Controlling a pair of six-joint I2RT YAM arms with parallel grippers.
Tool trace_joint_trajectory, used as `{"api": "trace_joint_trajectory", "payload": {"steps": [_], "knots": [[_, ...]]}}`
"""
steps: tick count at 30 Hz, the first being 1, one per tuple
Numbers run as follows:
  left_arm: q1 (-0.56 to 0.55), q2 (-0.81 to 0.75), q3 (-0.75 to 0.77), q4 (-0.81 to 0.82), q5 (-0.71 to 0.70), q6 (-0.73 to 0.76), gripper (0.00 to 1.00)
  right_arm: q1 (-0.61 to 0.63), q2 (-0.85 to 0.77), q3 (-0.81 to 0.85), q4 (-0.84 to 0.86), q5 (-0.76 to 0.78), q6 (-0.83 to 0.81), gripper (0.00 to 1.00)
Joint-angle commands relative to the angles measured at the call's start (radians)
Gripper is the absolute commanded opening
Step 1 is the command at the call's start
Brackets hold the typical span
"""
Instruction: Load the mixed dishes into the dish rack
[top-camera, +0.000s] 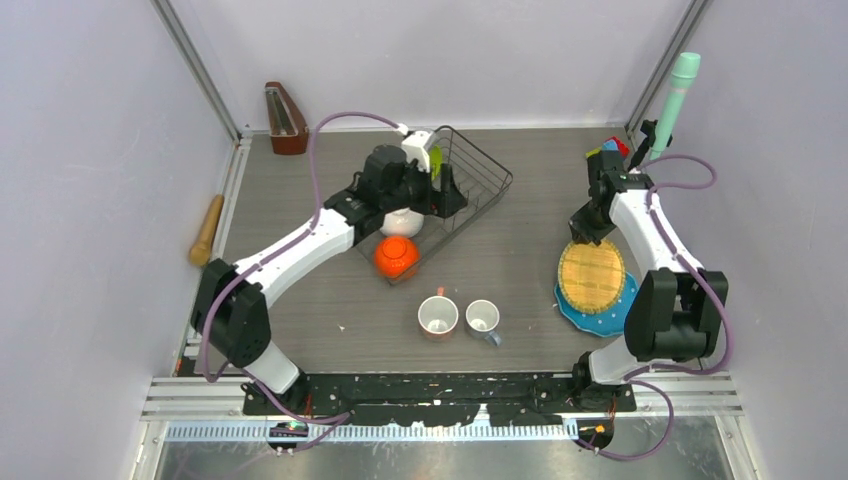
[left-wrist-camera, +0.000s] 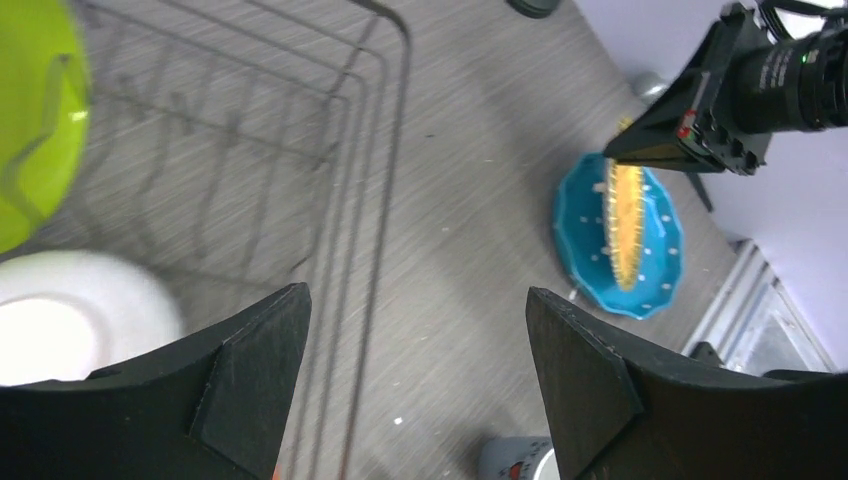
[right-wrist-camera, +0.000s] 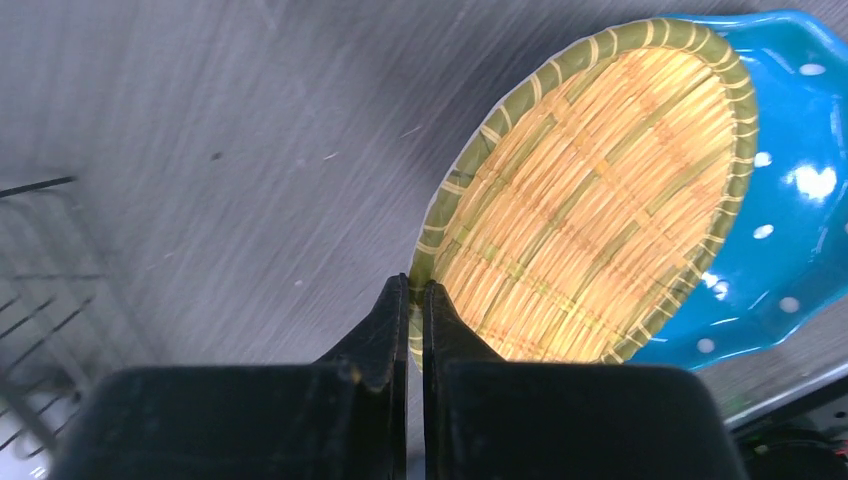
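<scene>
Right gripper (right-wrist-camera: 415, 290) clenched on far rim of yellow plate (right-wrist-camera: 590, 210); plate tilted above blue plate (right-wrist-camera: 790, 200), well right of dish rack (top-camera: 480, 175). Left gripper (left-wrist-camera: 415, 295) released, over rack. Risks: thin rim pinch lets plate swing or slip; arms clash at rack.
</scene>
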Motion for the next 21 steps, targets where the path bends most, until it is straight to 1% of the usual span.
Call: {"api": "trace_joint_trajectory", "payload": {"steps": [1,5,6,11,14,16,21], "knots": [[-0.11,0.064,-0.021,0.221,0.028,-0.05,0.81,-0.002,-0.102,0.051,-0.013,-0.068,0.061,0.0],[-0.238,0.118,-0.045,0.333,-0.063,-0.042,0.81,-0.002,-0.131,0.041,-0.014,-0.085,0.085,0.0],[-0.289,0.128,-0.056,0.37,-0.093,-0.037,0.81,-0.002,-0.14,0.035,-0.015,-0.092,0.094,0.0],[-0.405,0.201,-0.057,0.462,-0.196,-0.023,0.82,-0.002,-0.192,0.005,-0.009,-0.103,0.127,0.0],[-0.441,0.248,-0.057,0.512,-0.221,-0.022,0.82,-0.002,-0.234,-0.017,-0.006,-0.108,0.158,0.0],[-0.454,0.279,-0.056,0.539,-0.263,-0.017,0.82,-0.002,-0.259,-0.032,-0.004,-0.112,0.176,0.0],[-0.474,0.338,-0.052,0.59,-0.282,-0.001,0.82,-0.002,-0.308,-0.078,0.002,-0.125,0.222,0.0]]}}
